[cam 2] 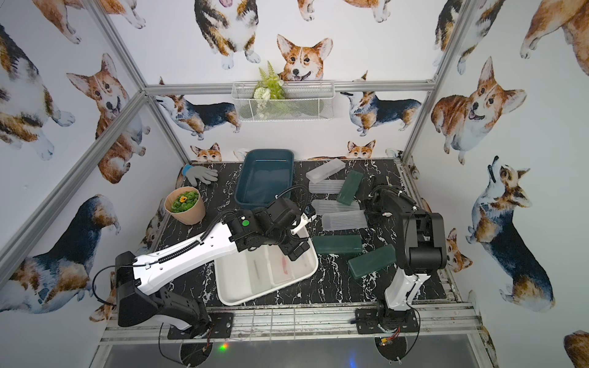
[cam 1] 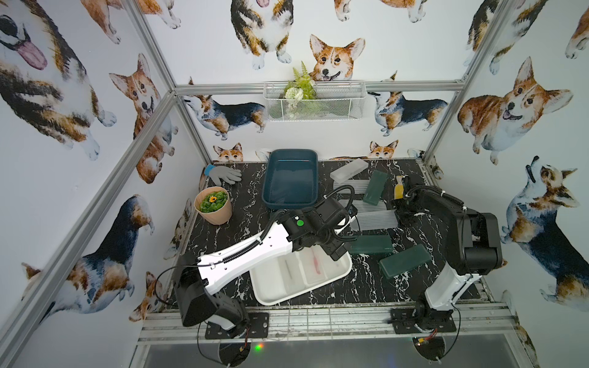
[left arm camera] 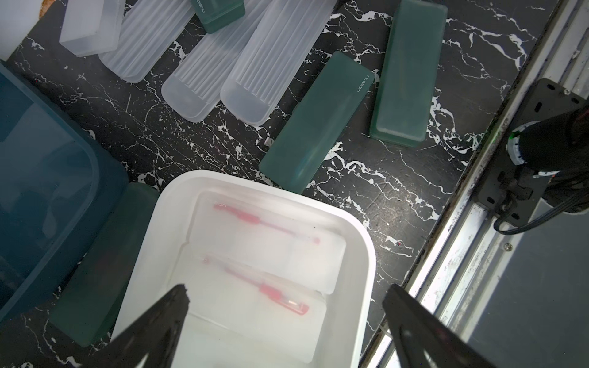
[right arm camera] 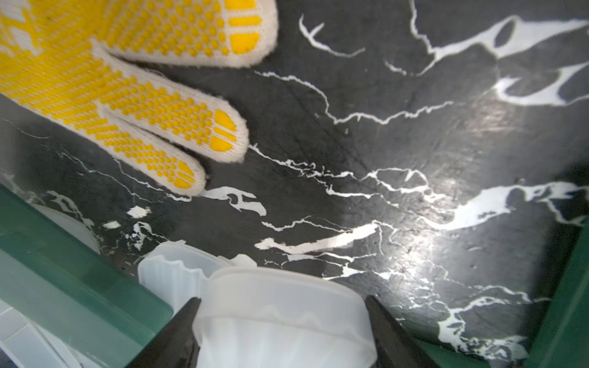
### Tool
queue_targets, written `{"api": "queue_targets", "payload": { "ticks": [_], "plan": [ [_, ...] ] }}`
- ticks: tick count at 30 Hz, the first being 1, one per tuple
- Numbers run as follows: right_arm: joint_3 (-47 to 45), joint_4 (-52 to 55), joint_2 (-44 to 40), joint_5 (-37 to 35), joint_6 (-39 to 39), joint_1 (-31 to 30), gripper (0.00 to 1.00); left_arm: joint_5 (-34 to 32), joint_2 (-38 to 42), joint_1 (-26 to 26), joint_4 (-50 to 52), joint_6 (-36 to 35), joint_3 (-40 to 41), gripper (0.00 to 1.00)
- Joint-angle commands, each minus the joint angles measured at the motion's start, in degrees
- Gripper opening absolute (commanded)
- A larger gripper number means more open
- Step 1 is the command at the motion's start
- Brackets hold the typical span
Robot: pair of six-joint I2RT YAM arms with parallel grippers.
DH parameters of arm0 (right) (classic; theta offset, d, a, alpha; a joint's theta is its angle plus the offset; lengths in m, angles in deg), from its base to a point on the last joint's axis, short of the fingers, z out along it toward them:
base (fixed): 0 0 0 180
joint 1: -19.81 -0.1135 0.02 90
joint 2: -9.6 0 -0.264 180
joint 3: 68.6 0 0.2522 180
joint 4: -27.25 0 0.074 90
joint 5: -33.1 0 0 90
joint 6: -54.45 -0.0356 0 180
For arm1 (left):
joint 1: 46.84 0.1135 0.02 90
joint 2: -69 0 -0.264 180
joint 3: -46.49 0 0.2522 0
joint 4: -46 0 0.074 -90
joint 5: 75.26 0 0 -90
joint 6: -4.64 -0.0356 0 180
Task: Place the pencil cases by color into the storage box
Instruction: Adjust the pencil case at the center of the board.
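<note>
A white storage box (cam 1: 277, 301) sits at the front middle with three frosted white pencil cases (left arm camera: 271, 235) (left arm camera: 255, 306) lying in it. My left gripper (left arm camera: 287, 290) hangs open over them, holding nothing. A dark blue storage box (cam 1: 290, 181) stands behind. To the right, my right gripper (right arm camera: 283, 299) has its fingers against both sides of a frosted pencil case (right arm camera: 280, 306) (cam 1: 377, 220) lying on the table. More frosted cases (cam 1: 349, 169) and dark green cases (cam 1: 371, 243) (cam 1: 404, 261) (cam 1: 376, 186) lie around it. Another green case (left arm camera: 102, 264) lies between the two boxes.
A yellow-dotted glove (right arm camera: 111, 89) lies just beyond the right gripper. At the back left a grey glove (cam 1: 224, 174) lies near a potted plant (cam 1: 213, 205). A wire basket (cam 1: 314, 100) hangs on the back wall. A metal rail (cam 1: 318, 318) runs along the table front.
</note>
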Motion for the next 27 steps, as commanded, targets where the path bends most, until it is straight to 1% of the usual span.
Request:
{"api": "queue_targets", "payload": {
  "ticks": [1, 5, 8, 11, 18, 22, 27],
  "plan": [
    [0.59, -0.34, -0.57, -1.96, -2.66, 1.20, 0.72, 0.56, 0.61, 0.33, 0.08, 0.77, 0.29, 0.98],
    [2.44, 0.66, 1.32, -1.50, 2.95, 2.95, 0.72, 0.78, 1.01, 0.55, -0.18, 1.29, 0.81, 0.98],
    [3.39, 1.40, 3.92, 1.07, 7.41, 4.49, 0.74, 1.03, 1.10, 0.57, -0.28, 1.56, 0.90, 0.98],
    [3.17, 1.03, 5.54, 2.74, 9.74, 5.41, 0.75, 1.17, 1.10, 0.67, -0.36, 1.74, 0.99, 0.98],
    [4.37, 1.15, 8.73, 5.36, 11.98, 6.22, 0.77, 1.46, 0.58, 0.81, -0.45, 1.91, 0.55, 0.99],
    [6.44, 2.59, 10.03, 5.93, 13.26, 6.24, 0.83, 1.46, 0.57, 0.88, -0.45, 1.91, 0.64, 0.99],
    [7.56, 3.36, 9.61, 7.40, 13.46, 6.15, 0.91, 1.84, 0.65, 1.03, -0.62, 1.91, 0.89, 0.99]
  ]
}}
